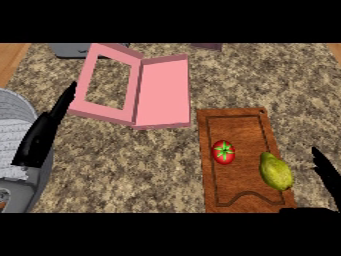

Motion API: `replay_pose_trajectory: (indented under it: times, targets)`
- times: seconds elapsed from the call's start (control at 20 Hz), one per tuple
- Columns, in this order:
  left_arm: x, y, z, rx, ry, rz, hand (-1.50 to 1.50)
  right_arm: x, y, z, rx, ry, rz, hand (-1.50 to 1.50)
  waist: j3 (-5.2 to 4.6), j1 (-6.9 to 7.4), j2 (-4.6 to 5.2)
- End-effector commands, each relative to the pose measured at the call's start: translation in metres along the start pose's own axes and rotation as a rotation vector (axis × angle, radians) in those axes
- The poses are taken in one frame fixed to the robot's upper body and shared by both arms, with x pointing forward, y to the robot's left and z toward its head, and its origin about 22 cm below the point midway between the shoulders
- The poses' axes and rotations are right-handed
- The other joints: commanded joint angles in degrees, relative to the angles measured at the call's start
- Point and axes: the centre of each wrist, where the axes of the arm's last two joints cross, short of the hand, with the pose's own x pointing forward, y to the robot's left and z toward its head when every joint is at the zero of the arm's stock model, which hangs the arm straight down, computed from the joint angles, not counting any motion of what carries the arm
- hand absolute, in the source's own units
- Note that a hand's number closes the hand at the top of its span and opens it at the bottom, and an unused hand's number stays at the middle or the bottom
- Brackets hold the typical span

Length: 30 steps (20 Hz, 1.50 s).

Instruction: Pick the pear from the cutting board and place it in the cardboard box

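Observation:
A yellow-green pear (276,171) lies on the right side of the brown wooden cutting board (239,122), close to its near end. A red tomato (223,152) sits on the board to the pear's left. The box (131,89) is pink, open, with its lid folded out to the left; it stands on the counter up and left of the board. My right hand (335,182) shows at the lower right, fingers straight and pointing up, just right of the pear and apart from it. My left hand (44,132) rests at the left, fingers straight, holding nothing.
A granite counter (129,165) carries everything, with wooden floor strips at both far corners. A grey object (77,49) sits at the back left behind the box, and a dark item (206,46) at the back middle.

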Motion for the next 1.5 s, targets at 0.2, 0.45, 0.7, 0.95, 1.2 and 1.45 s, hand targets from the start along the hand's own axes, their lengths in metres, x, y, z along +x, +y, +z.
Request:
replay_pose_trajectory:
  times: [0.2, 0.45, 0.7, 0.95, 1.2, 1.45]
  targets:
    - [-0.033, -0.023, -0.002, -0.006, 0.115, 0.039, 0.0, 0.0, 0.03, -0.016, 0.04, -0.011, -0.005, -1.5, -2.0, -0.6, 1.53]
    - [-0.041, -0.016, 0.02, -0.023, 0.119, 0.056, 0.0, 0.007, 0.029, -0.032, 0.04, -0.001, -0.038, -1.5, -2.0, 0.6, 1.35]
    - [-0.041, -0.018, 0.014, -0.003, 0.135, 0.05, 0.0, -0.008, 0.046, -0.028, 0.071, -0.008, -0.031, -1.5, -1.98, -0.25, 1.36]
    - [-0.041, -0.011, 0.016, -0.01, 0.123, 0.041, 0.0, -0.004, 0.056, -0.038, 0.074, -0.011, -0.037, -1.5, -1.97, 0.13, 1.33]
    - [-0.03, -0.018, 0.008, -0.006, 0.127, 0.046, 0.0, 0.004, 0.053, -0.046, -0.014, -0.077, 0.107, 1.5, -2.0, -0.01, 1.34]
    - [-0.035, -0.003, 0.01, -0.012, 0.119, 0.052, 0.0, -0.006, 0.048, -0.055, -0.151, -0.1, 0.141, 1.5, -1.98, 0.0, 1.34]
